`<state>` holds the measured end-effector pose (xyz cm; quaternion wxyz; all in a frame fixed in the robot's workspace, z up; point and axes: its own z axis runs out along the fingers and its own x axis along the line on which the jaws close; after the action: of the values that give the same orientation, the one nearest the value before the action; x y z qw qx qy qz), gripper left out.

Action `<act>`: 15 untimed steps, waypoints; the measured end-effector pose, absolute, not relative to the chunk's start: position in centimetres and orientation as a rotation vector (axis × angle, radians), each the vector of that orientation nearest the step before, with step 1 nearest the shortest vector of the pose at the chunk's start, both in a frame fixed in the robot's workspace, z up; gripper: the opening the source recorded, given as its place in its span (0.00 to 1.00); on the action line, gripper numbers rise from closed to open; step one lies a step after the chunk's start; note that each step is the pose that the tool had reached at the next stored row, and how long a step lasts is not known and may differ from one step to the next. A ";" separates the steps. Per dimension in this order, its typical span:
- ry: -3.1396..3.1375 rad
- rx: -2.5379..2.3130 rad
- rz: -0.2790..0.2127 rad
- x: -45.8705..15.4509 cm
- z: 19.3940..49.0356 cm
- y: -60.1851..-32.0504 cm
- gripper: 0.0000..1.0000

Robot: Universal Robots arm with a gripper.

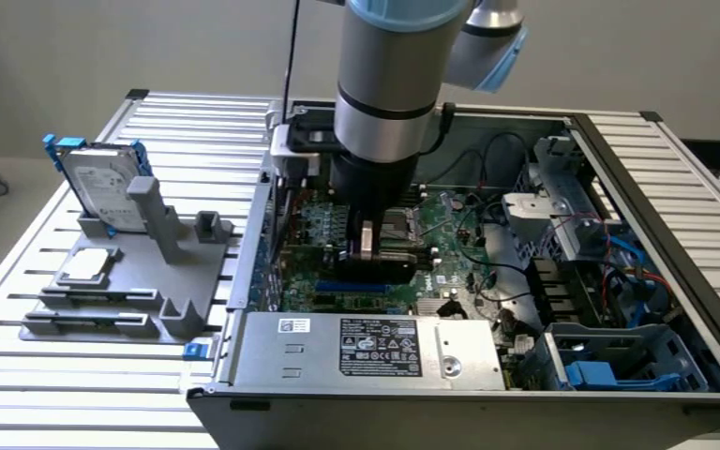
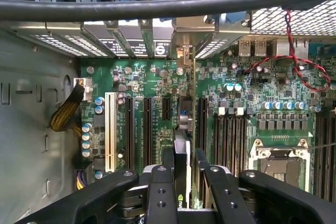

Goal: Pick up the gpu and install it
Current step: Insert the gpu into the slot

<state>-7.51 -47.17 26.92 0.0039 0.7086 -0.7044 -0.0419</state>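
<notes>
finding: the gripper (image 2: 184,167) is clenched on the gpu (image 2: 181,139). in the wrist view you see the card edge-on, pinched between the two black fingers (image 2: 160,192) across its thickness. its far end reaches ahead of the fingertips toward the rear bracket openings (image 2: 131,43) of the case (image 1: 660,244).

location: the card hangs below the end effector, inside the open case and over the green motherboard (image 2: 142,82). it lines up with the run of long black expansion slots (image 2: 129,129) beneath the fingers. you cannot tell from these views whether its lower edge is touching a slot or clear of it.

handling, as a judgement: the card looks light and stiff, so weight should not trouble the grip. the smooth black cover may be slippery, and the thin board and its contact edge are likely fragile. hold it on the flat cover faces near the middle, as it is held now, not on the bare board or the metal end bracket.

surroundings: a black cable (image 2: 157,6) crosses ahead of the fingers. red wires (image 2: 294,61) and the memory slots (image 2: 231,135) lie off to one side. the hard drive (image 1: 95,183) stands well apart, outside the case.
</notes>
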 end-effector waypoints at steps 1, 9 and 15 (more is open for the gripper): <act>-2.206 2.222 -0.131 -7.5 26.9 -47.2 0.27; -2.199 2.228 -0.131 -7.7 26.5 -47.2 0.27; -2.193 2.234 -0.132 -7.7 26.3 -47.2 0.27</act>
<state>-7.66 -47.16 26.26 0.0040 0.7130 -0.6999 -0.0420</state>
